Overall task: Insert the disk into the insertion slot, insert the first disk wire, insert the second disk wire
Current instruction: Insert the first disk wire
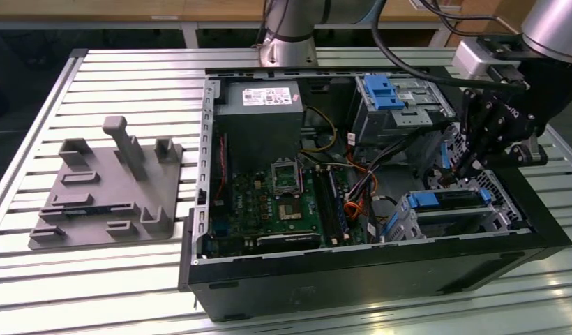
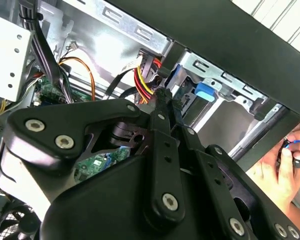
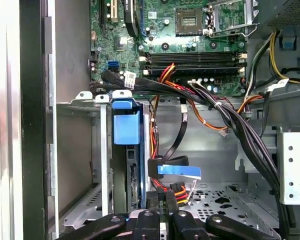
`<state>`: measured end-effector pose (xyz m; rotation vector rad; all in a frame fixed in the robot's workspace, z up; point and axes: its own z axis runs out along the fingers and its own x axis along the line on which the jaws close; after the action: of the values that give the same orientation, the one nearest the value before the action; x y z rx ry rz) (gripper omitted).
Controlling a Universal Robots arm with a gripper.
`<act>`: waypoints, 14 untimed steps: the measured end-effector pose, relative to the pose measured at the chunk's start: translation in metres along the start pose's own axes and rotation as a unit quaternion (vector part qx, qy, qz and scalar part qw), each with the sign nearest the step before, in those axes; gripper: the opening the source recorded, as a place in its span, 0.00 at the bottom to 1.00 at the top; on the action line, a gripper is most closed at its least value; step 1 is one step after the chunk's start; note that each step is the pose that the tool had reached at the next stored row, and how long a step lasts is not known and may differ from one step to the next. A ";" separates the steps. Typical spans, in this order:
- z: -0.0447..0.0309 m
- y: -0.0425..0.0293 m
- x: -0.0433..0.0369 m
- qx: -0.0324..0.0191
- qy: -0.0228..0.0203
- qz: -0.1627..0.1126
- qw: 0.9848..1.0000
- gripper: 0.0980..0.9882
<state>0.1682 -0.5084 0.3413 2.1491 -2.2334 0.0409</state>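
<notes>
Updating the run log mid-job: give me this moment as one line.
disk seated in insertion slot | claw shut on red-yellow disk wire beside disk | person's hand nearby

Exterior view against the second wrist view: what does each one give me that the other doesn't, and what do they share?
Exterior view: the grey fixture plate lying beside the case. Second wrist view: a person's hand just outside the case wall. Shared: the gripper reaching inside the case, close to the disk, which sits in the insertion slot with its blue carrier facing out.
</notes>
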 end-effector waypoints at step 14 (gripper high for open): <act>0.0001 0.0001 0.0030 0.000 0.000 0.000 1.000 0.08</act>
<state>0.1680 -0.5114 0.3413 2.1483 -2.2335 0.0401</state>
